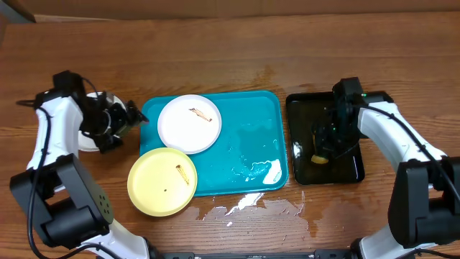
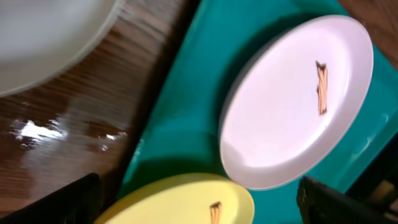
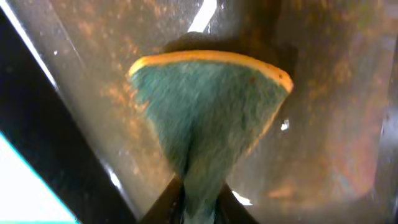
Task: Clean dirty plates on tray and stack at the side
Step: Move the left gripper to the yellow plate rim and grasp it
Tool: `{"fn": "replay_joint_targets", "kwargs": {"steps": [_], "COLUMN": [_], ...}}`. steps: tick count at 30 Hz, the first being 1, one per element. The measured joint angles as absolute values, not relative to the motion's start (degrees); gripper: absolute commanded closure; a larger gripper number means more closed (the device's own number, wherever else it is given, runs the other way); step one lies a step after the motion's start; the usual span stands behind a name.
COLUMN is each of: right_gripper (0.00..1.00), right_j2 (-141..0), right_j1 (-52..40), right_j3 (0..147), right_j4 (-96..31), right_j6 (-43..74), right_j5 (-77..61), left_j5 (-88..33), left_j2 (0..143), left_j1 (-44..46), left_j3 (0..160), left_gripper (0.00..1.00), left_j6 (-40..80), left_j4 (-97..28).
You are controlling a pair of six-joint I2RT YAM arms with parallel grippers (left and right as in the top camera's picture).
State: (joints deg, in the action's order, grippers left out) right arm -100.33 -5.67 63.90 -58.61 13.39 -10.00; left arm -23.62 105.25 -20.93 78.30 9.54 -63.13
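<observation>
The turquoise tray (image 1: 251, 137) lies mid-table. A white plate (image 1: 188, 124) with a brown smear rests on its upper left. A pale yellow plate (image 1: 162, 181) with a smear overlaps the tray's lower left edge. Another white plate (image 1: 85, 142) sits on the table at the left, partly hidden by my left arm. My left gripper (image 1: 129, 119) is open and empty between that plate and the tray; its wrist view shows the smeared white plate (image 2: 292, 106), the yellow plate (image 2: 180, 202) and the side plate (image 2: 43, 37). My right gripper (image 1: 323, 151) is shut on a green-and-yellow sponge (image 3: 208, 112) over the black tray.
A smaller black tray (image 1: 345, 169) holding water stands right of the turquoise tray. Water pools on the turquoise tray's lower right (image 1: 259, 171) and on the table in front of it (image 1: 248, 205). Bare wooden table lies behind.
</observation>
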Motion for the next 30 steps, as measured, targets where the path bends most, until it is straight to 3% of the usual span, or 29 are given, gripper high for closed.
{"fn": "replay_joint_targets", "kwargs": {"steps": [4,9,15,17,20,22,26,30], "right_gripper": [0.63,0.52,0.49,0.56,0.80,0.82,0.53,0.47], "right_j2": [-100.3,-100.3,-100.3,-100.3,-100.3,-100.3,-100.3,-100.3], "right_j1": [-5.7,-5.7,-5.9,-6.3,-6.8,-6.9,-6.9,-6.9], "right_j3": [63.4,63.4,62.0,60.9,59.8,59.6,59.6,59.7], "right_j4": [-55.9,-54.6,-50.9,-48.0,-45.8,-45.6,-45.6,-45.7], "right_j6": [13.8,13.6,13.6,13.6,13.3,13.4,13.5,13.6], "right_j5": [-9.6,-9.2,-8.3,-8.1,-7.9,-7.9,-7.9,-7.9], "left_j5": [-24.0,-24.0,-19.6,-17.2,-14.1,-12.9,-11.0,-7.8], "left_j2": [105.3,103.5,90.7,86.5,82.9,82.8,83.3,83.4], "left_j1": [-18.5,-17.0,-16.3,-15.5,-13.1,-11.7,-8.8,-6.9], "left_j3": [78.3,78.1,78.0,78.0,78.0,78.0,75.5,70.0], "left_gripper": [0.06,0.05,0.00,0.00,0.00,0.00,0.00,0.00], "left_j6": [8.4,7.9,9.7,11.0,13.0,13.7,14.5,14.9], "left_j4": [-65.1,-65.2,-67.2,-68.3,-71.2,-72.9,-74.4,-76.5]}}
